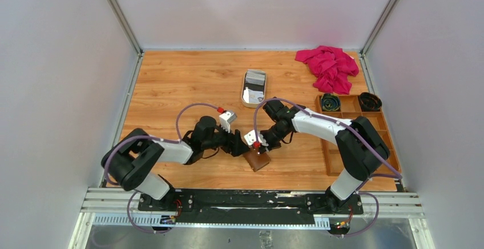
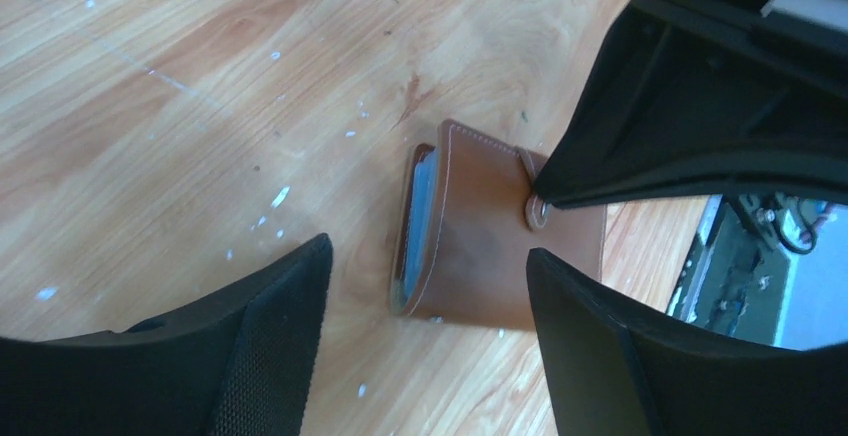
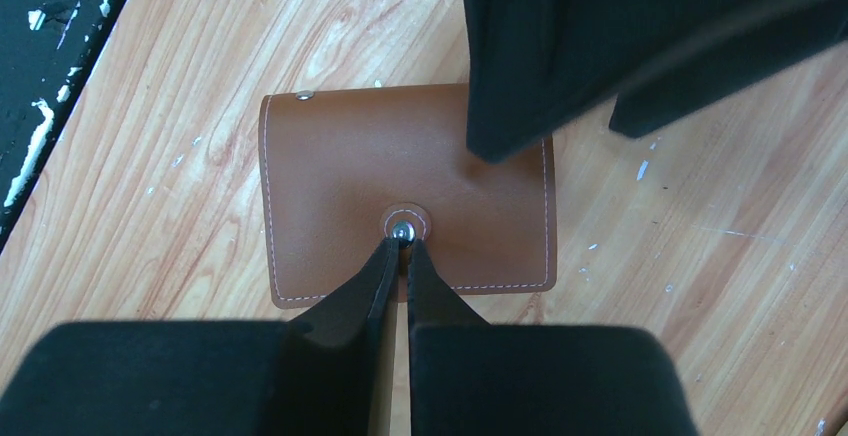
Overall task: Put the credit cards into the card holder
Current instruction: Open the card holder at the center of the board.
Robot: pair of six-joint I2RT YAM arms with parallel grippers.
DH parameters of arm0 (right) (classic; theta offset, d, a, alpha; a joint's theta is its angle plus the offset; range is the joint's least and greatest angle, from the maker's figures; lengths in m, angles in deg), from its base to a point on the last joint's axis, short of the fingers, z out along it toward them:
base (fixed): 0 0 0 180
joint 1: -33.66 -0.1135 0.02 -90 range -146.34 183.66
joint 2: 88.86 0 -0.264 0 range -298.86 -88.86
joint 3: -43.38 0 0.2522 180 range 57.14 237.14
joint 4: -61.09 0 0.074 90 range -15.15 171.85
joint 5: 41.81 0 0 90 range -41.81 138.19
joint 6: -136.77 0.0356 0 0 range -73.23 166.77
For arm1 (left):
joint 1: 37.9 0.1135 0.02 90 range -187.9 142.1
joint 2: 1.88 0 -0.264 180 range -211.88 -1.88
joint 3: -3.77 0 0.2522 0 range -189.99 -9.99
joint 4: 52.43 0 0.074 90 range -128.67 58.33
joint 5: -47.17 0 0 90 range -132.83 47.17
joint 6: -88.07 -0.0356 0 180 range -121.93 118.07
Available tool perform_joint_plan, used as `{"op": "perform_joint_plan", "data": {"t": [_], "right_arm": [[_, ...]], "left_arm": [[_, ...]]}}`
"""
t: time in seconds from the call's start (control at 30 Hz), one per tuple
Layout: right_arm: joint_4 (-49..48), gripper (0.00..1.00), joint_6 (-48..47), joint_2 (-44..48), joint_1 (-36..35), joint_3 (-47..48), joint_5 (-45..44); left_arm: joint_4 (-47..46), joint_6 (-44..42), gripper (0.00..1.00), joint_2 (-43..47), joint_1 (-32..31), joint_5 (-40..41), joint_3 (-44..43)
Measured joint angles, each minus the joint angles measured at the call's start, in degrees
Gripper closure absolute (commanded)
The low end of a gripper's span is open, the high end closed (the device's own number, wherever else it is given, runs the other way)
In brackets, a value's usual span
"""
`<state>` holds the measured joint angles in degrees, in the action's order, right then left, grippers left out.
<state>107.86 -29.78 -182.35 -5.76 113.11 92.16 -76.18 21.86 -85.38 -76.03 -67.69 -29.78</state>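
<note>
Pressing our tightly closed right claw [image 3: 400, 244] on the snap [image 3: 402, 228] pins the folded wallet [image 3: 330, 176] to the counter [image 2: 150, 106], we judge; our left claw [image 2: 428, 256] gapes empty beside it, cards [image 2: 413, 218] peeking out.

The wooden table [image 1: 171, 89] bears a card holder [image 1: 258, 160] near its near edge, a cream tray [image 1: 253, 105] centrally, a compartment box [image 1: 337, 159] along the right edge, and a pink cloth [image 1: 329, 66] in the far right corner.

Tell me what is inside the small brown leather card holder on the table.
The small brown leather card holder lies folded shut. At its open side only a thin blue-grey edge shows, a card or pocket lining; I cannot tell which. The cover hides the rest.
</note>
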Motion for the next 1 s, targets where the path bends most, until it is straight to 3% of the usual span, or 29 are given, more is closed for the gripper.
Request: {"op": "perform_joint_plan", "data": {"t": [0.23,0.37,0.53,0.67,1.0], "right_arm": [[-0.02,1.00,-0.37,0.00,-0.20,-0.02,-0.04],[-0.07,1.00,-0.63,0.00,-0.20,-0.02,-0.02],[0.09,1.00,-0.66,0.00,-0.20,-0.22,-0.17],[0.48,1.00,-0.68,0.13,-0.20,-0.28,-0.50],[3.04,1.00,-2.97,3.93,0.92,-0.92,-0.63]], "left_arm": [[-3.63,1.09,0.69,-8.81,-0.24,-4.20,-4.24],[-4.59,1.70,0.73,-10.62,-0.33,-5.51,-4.33],[-6.16,2.36,0.90,-12.11,-0.28,-6.45,-4.76],[-6.86,2.71,0.97,-12.55,-0.24,-6.88,-5.09],[-7.96,3.54,1.00,-13.20,0.17,-6.71,-5.03]]}}
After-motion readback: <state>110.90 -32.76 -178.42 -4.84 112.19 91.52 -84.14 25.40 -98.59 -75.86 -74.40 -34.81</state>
